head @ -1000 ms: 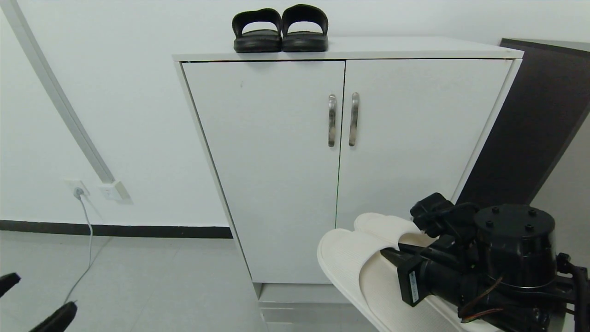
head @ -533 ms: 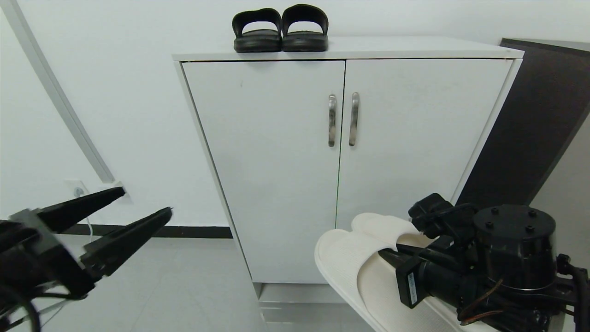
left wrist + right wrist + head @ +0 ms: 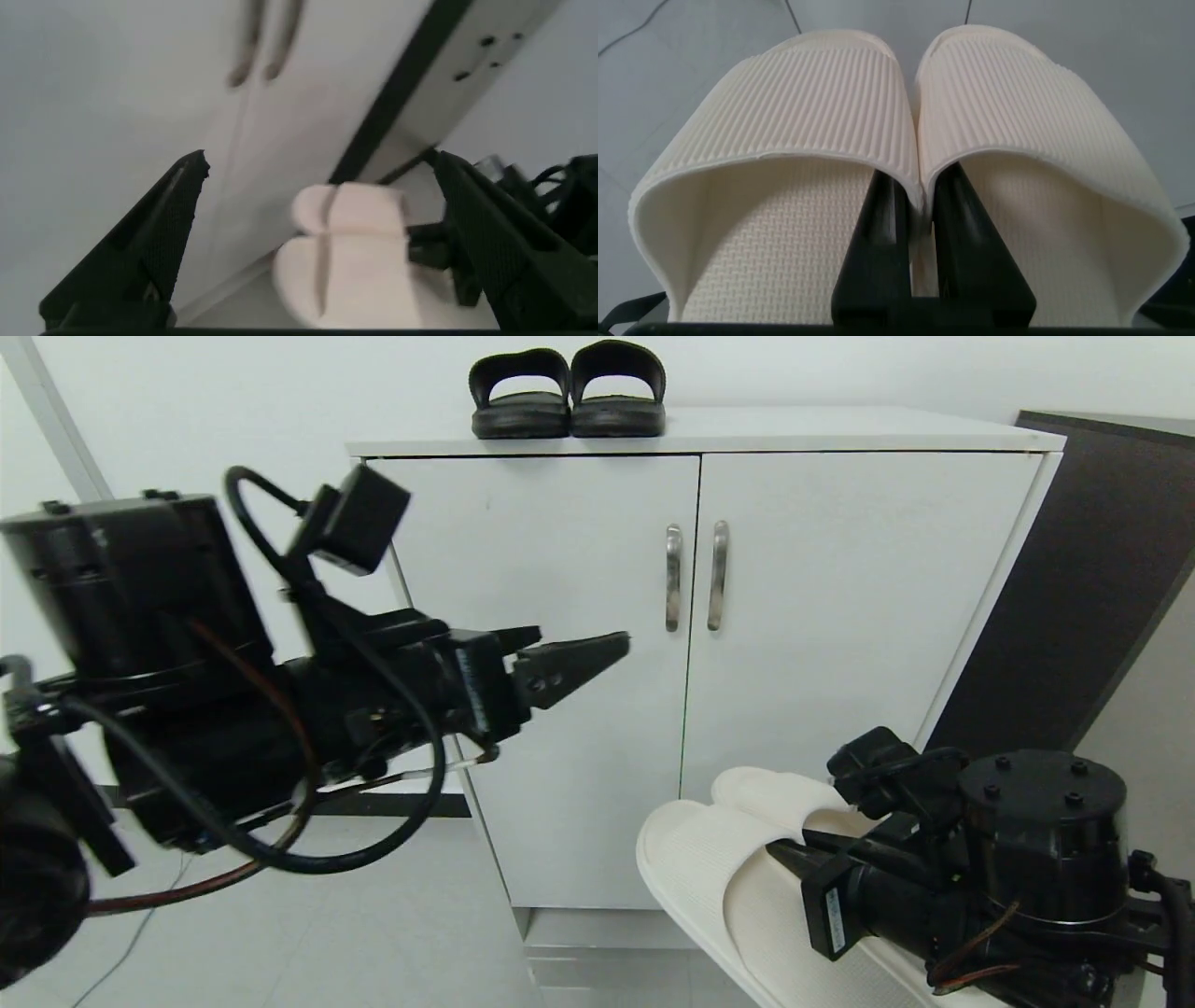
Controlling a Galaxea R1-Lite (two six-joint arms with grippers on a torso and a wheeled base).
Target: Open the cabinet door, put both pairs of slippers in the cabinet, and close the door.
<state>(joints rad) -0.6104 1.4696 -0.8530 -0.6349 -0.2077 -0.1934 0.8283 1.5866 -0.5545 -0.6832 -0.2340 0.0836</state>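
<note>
Left tool (image 3: 320, 161) open short of the left handle (image 3: 672, 579), right tool (image 3: 915, 187) clamping white slippers (image 3: 709, 859) low before the shut cabinet (image 3: 560, 784), black slippers (image 3: 569, 392) on top: risk is snagging the right handle (image 3: 716, 576) too, since the two sit just beside each other.

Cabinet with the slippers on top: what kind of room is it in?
Probably a hallway or entryway: a white cabinet against the wall, black slippers on top, white slippers out front, and a tiled floor.
</note>
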